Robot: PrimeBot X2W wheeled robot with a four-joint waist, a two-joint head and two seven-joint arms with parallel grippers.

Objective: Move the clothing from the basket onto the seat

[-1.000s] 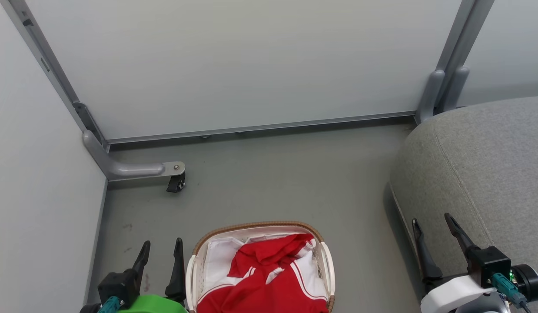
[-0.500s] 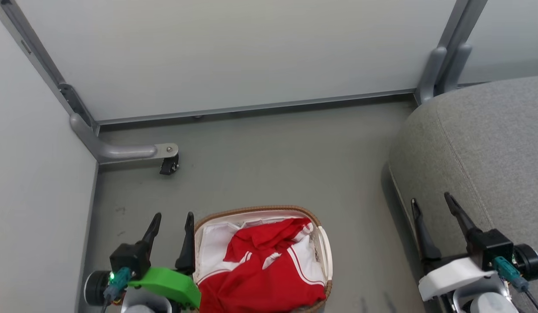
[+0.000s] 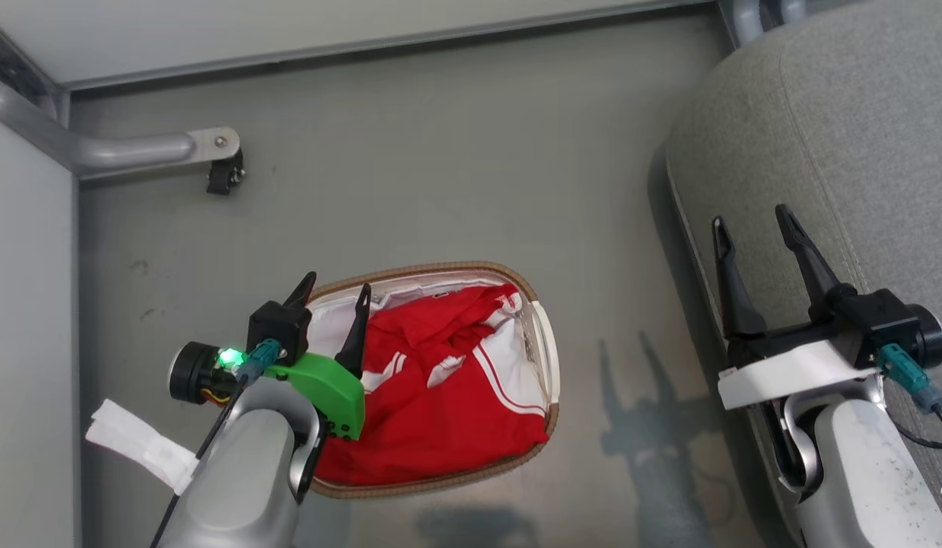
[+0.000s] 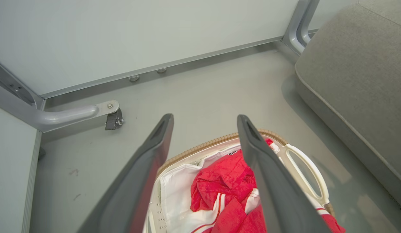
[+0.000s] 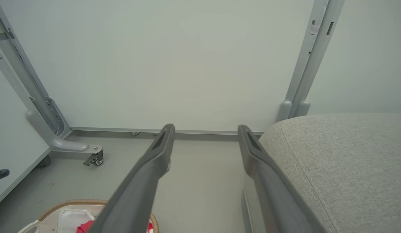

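The red clothing (image 3: 440, 380) with white stripes lies heaped in the white basket (image 3: 543, 342), whose brown woven rim (image 3: 433, 268) stands on the grey floor. My left gripper (image 3: 335, 288) hovers open over the basket's left end, fingers apart with nothing between them. In the left wrist view the clothing (image 4: 226, 181) shows between the two fingers of my left gripper (image 4: 203, 119), inside the basket (image 4: 304, 168). The grey seat (image 3: 844, 114) is at the right. My right gripper (image 3: 749, 217) stands open over the seat's left edge. In the right wrist view, the seat (image 5: 343, 155) lies right of my right gripper (image 5: 205, 127).
A pale partition wall (image 3: 288, 23) runs along the back and left. Its metal foot with a small castor (image 3: 224, 173) reaches onto the floor left of the basket. Bare floor (image 3: 440, 175) lies between basket and seat. A white paper tag (image 3: 136, 445) hangs on my left forearm.
The head camera has tilted down, so the whole scene has slid up the picture. My left gripper has moved forward and right, now over the basket's left end. Both grippers stay open.
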